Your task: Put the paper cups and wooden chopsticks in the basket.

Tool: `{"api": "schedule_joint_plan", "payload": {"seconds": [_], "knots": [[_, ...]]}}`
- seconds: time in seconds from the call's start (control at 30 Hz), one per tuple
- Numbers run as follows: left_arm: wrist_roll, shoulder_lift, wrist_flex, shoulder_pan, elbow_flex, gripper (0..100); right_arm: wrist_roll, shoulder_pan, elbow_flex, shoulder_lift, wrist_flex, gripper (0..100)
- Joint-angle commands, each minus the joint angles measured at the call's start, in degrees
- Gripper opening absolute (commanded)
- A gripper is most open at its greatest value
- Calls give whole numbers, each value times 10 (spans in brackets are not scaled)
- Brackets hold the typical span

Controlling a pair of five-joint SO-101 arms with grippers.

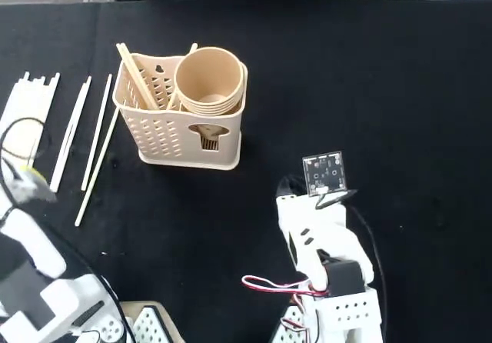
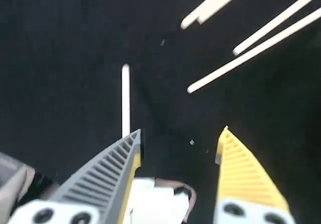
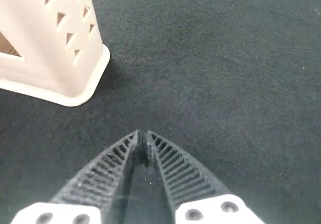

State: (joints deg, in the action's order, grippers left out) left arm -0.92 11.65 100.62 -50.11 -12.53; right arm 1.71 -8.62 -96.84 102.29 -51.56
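Observation:
The beige basket [image 1: 184,131] stands at the table's back left and holds stacked paper cups [image 1: 209,81] and a few wooden chopsticks [image 1: 137,75]. Four loose chopsticks [image 1: 98,131] lie on the black cloth to its left. My left gripper [image 2: 180,133] is open above the cloth, with loose chopsticks [image 2: 253,58] ahead of it and one pale stick [image 2: 125,98] at the tip of its grey finger [image 2: 110,174]. My right gripper [image 3: 143,134] is shut on nothing, low over the cloth near a corner of the basket [image 3: 50,43].
A bunch of pale chopsticks lies at the far left, crossed by a thin black cable. The right arm's body [image 1: 323,235] sits at the front centre right. Open black cloth stretches right of the basket.

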Motion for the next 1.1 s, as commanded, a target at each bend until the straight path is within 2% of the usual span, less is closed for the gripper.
{"api": "schedule_joint_plan", "payload": {"seconds": [0.0, 0.17, 0.33, 0.47, 0.6, 0.73, 0.93, 1.07], "knots": [[-18, 47, 4, -44, -76, 246, 6, -4, 0, 7, -1, 15], [-114, 63, 2, -102, -148, 246, 6, -4, 0, 7, -1, 15], [-134, 43, -11, -155, -138, 246, 6, -4, 0, 7, -1, 15], [-171, 5, -11, -160, -131, 246, 6, -4, 0, 7, -1, 15], [-177, -64, -17, -160, -116, 245, 6, -4, 0, 7, -1, 15], [-174, -152, -56, -162, -90, 242, 6, -4, 0, 7, -1, 15], [-172, -258, -64, -160, -3, 241, 6, -4, 0, 7, -1, 15], [-172, -307, -64, -158, 38, 135, 6, -4, 0, 7, -1, 15]]}}
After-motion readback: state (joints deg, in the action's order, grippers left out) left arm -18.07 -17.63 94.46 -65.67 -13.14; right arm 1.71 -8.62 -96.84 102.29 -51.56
